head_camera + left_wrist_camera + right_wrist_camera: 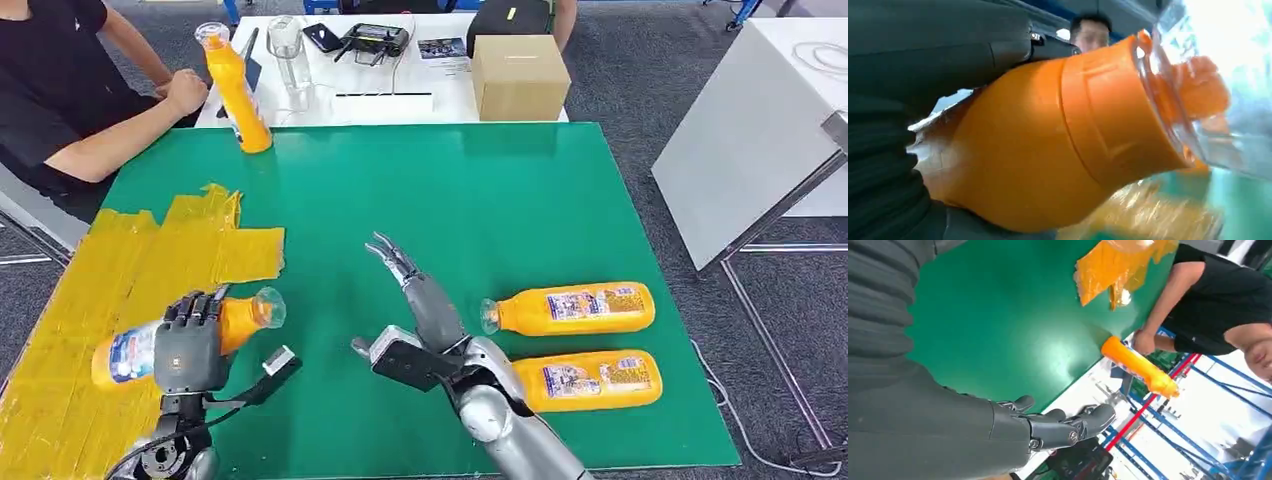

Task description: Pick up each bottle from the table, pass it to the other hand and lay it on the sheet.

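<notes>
My left hand [188,345] grips an orange bottle [240,322] with a clear cap, held over the yellow sheet [120,290] at the table's left; up close the bottle [1058,145] lies against my fingers [938,45]. My right hand [415,300] hangs open over the middle of the green table [480,190], fingers [1063,427] stretched out, nothing in it. Two more orange bottles lie on their sides to its right, one [572,308] farther from me, one [588,380] nearer the front edge. A fourth bottle [236,90] stands upright at the far left corner, also seen as the standing bottle [1138,365].
A person in black [70,90] sits at the far left, forearm resting by the upright bottle. Behind the green table a white table holds a cardboard box [518,75], a clear glass [286,45] and electronics. A white table [760,130] stands to the right.
</notes>
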Robot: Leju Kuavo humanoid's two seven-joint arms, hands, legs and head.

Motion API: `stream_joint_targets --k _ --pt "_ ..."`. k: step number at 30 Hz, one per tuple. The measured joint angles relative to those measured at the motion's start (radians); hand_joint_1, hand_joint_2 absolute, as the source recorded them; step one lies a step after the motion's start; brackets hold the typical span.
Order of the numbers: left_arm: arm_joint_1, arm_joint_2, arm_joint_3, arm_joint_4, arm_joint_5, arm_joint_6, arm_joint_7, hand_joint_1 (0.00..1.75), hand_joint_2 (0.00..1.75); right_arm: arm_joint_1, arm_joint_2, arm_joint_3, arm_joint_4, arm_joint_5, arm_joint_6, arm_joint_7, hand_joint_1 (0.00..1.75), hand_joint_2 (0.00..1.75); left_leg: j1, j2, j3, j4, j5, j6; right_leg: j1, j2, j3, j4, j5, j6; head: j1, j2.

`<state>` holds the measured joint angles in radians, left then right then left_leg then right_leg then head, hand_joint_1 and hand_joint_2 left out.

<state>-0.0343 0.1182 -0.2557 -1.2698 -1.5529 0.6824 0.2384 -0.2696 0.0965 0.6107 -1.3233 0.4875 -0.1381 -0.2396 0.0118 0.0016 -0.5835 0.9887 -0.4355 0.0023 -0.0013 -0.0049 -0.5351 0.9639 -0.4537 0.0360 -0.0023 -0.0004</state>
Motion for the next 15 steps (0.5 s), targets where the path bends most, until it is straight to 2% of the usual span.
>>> stream_joint_targets --k 4,9,15 --pt "-0.018 0.035 -0.077 0.143 -0.015 0.01 -0.028 1.75 1.75 -0.008 -0.005 0.001 0.0 -0.01 0.003 -0.007 0.0 1.75 0.0 0.0 0.0 0.0 0.0 0.0 0.0 0.0 0.0 0.0 0.0 0.0 0.0 0.0" --pt "-0.058 0.033 -0.078 0.251 -0.016 0.029 -0.1 1.75 1.75 -0.011 -0.007 0.002 0.0 -0.013 0.008 -0.012 0.0 1.75 -0.002 -0.004 0.001 0.0 0.0 0.0 -0.002 -0.002 0.003 0.0 0.0 0.0 0.0 0.0" --pt "-0.14 0.017 -0.022 0.401 -0.016 0.031 -0.19 1.75 1.75 -0.019 -0.007 0.002 0.0 -0.015 0.013 -0.017 0.0 1.75 -0.002 -0.005 0.011 -0.001 0.0 0.0 -0.002 -0.003 0.014 0.0 -0.001 -0.001 0.0 0.0"
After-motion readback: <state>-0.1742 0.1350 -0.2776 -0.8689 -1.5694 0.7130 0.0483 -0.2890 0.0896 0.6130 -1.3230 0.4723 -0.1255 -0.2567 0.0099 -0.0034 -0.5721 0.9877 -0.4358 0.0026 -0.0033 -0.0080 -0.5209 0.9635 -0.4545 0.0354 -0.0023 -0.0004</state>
